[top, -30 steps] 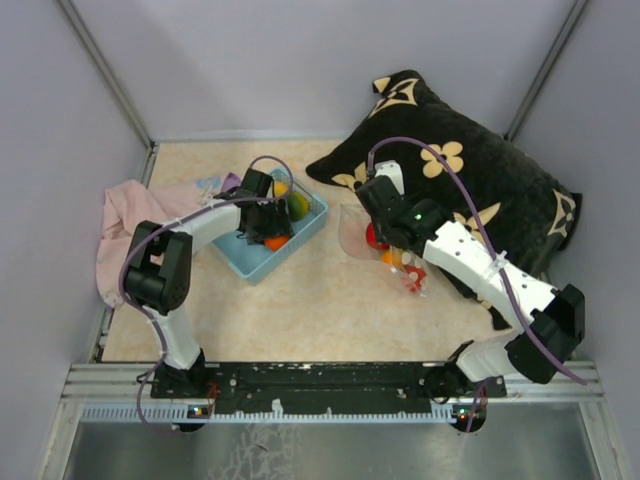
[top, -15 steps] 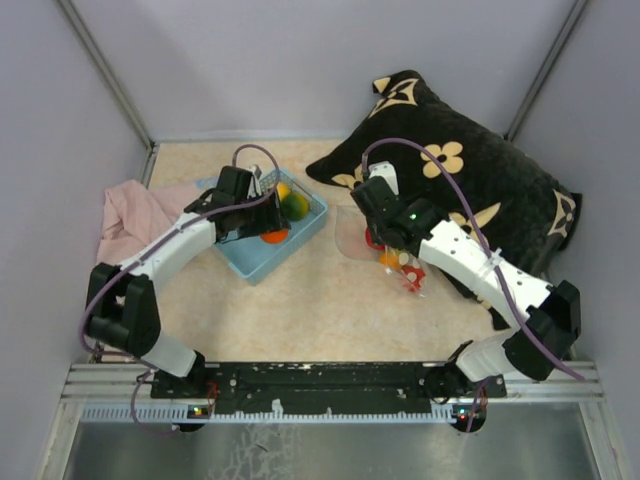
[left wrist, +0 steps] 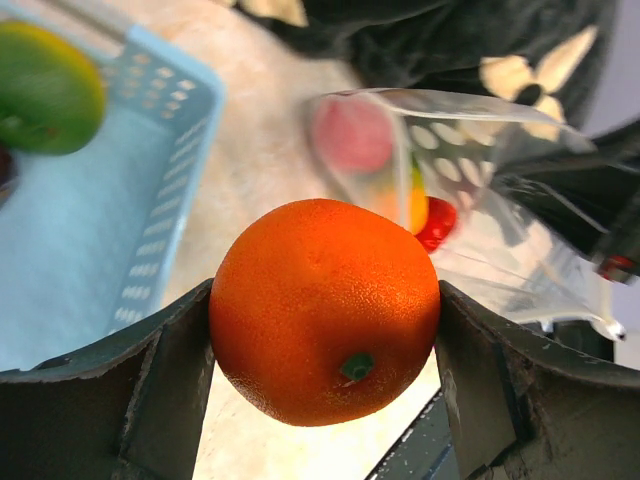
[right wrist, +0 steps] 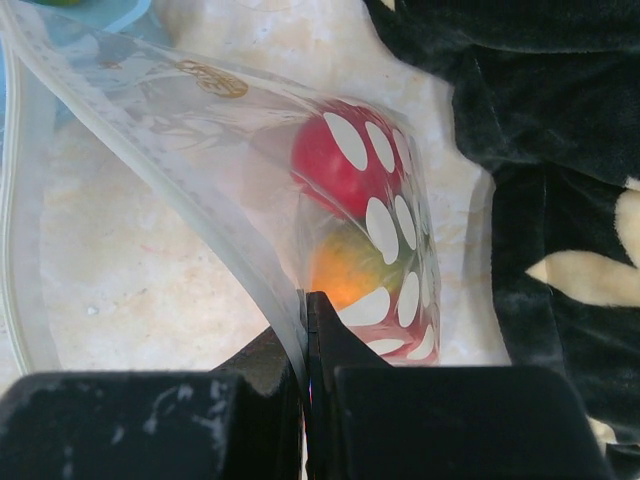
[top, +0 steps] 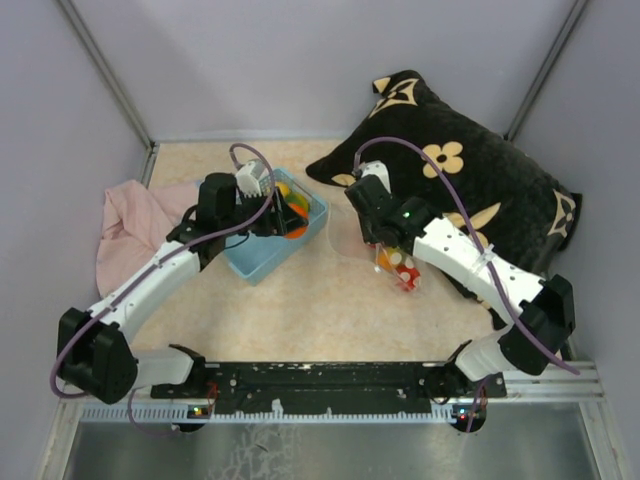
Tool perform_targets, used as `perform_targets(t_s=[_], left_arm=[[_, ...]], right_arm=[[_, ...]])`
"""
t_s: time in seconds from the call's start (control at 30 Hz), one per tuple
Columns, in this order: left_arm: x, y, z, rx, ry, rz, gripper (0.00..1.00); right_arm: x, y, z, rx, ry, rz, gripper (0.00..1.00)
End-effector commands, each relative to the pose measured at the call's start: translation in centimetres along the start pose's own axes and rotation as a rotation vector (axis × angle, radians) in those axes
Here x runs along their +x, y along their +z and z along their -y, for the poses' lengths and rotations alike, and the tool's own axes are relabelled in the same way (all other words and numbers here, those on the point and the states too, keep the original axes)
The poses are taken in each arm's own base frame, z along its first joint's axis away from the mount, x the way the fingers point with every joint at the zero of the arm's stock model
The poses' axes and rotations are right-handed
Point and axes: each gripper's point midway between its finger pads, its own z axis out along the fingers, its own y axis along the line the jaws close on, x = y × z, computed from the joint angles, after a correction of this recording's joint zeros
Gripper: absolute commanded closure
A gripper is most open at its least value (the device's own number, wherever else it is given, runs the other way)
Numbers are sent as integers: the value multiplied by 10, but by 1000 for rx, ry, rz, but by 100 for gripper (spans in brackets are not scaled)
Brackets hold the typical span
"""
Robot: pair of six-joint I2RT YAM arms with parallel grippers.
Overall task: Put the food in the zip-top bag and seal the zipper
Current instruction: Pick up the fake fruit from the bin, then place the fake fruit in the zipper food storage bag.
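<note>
Top external: beige table (top: 330,310), grey walls (top: 300,60).

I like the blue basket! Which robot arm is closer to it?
Left. Left arm is over the basket, jaws holding an orange; right arm pinches the zip-top bag beside it.

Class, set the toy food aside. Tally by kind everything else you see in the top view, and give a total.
Light-blue plastic basket: 1
Clear white-dotted plastic zip-top bag: 1
Black flower-patterned pillow: 1
Pink cloth: 1
Robot arm: 2, the left arm and the right arm
Total: 6
</note>
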Motion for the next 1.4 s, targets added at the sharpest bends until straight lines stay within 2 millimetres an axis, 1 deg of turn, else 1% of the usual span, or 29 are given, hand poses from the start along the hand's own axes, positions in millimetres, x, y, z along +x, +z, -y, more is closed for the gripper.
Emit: perform_targets(t_s=[0.0, 0.1, 0.2, 0.37, 0.47, 0.6, 0.67, 0.77, 0.87, 1.03, 1.1, 1.2, 1.37], left_arm=[[-21, -13, 56, 189, 106, 107, 33], [-24, -16, 77, 239, 163, 147, 33], [-25, -15, 97, 286, 214, 180, 32], [-23, -2, 117, 345, 253, 208, 32], [-25, 7, 121, 357, 275, 231, 31], [-26, 18, 123, 367, 312, 251, 31], [-20, 25, 122, 365, 323, 235, 31], [-9, 35, 114, 341, 335, 208, 31], [4, 43, 101, 300, 336, 181, 30], [22, 53, 73, 194, 326, 119, 29], [27, 54, 69, 178, 324, 104, 29], [27, 56, 72, 182, 325, 99, 29], [27, 67, 85, 202, 327, 78, 27]], right_arm=[[-31, -10, -13, -56, 26, 83, 100], [-34, -11, -15, -67, 31, 90, 100], [-36, -12, -17, -80, 34, 93, 100], [-39, -14, -23, -110, 45, 104, 100], [-41, -15, -26, -127, 52, 109, 100], [-43, -18, -29, -151, 61, 112, 100], [-44, -19, -31, -160, 69, 119, 100], [-47, -21, -32, -169, 78, 130, 100], [-52, -24, -32, -175, 87, 147, 100], [-55, -28, -32, -183, 93, 159, 100], [-55, -28, -32, -185, 94, 161, 100], [-54, -27, -36, -204, 93, 160, 100], [-57, -27, -46, -255, 106, 177, 100]])
